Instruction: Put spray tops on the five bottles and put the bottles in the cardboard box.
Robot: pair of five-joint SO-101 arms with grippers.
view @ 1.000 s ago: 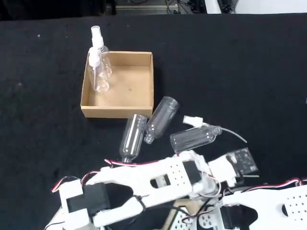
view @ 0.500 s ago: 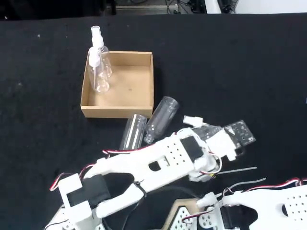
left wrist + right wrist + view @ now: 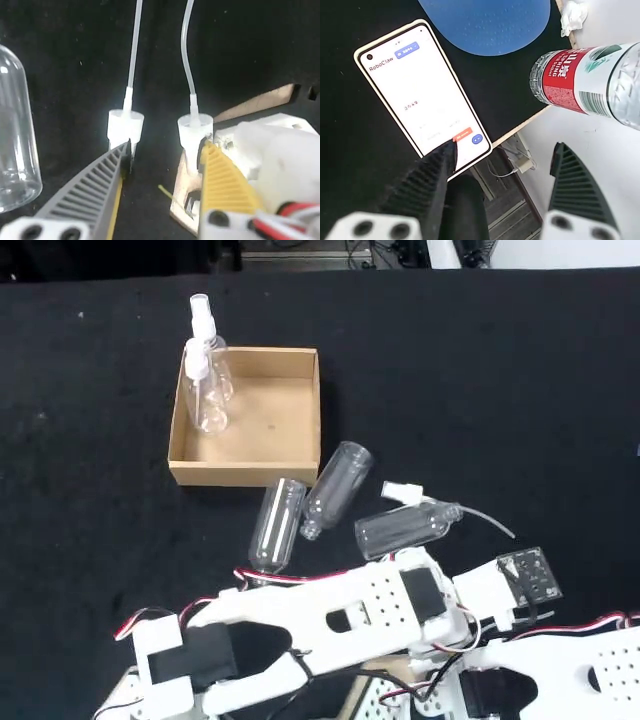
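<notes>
Hovering my left pincer [image 3: 166, 146], half open, by two spray tops [image 3: 125, 125], probably lined up to pinch one. Three capless bottles [image 3: 335, 490] lie mid-table, with the cardboard box [image 3: 245, 475] just beyond them toward 11 o'clock.

My left gripper [image 3: 165, 145] stands half open, yet one spray top [image 3: 125, 127] crowds my grey finger and a second spray top [image 3: 195, 131] crowds my yellow one, leaving only a narrow dark lane between them. Three loose bottles [image 3: 335, 490] lie packed just before the near wall of the cardboard box [image 3: 245, 472]. Inside, two capped bottles [image 3: 208, 390] fill the far left corner; the remaining floor is bare.
</notes>
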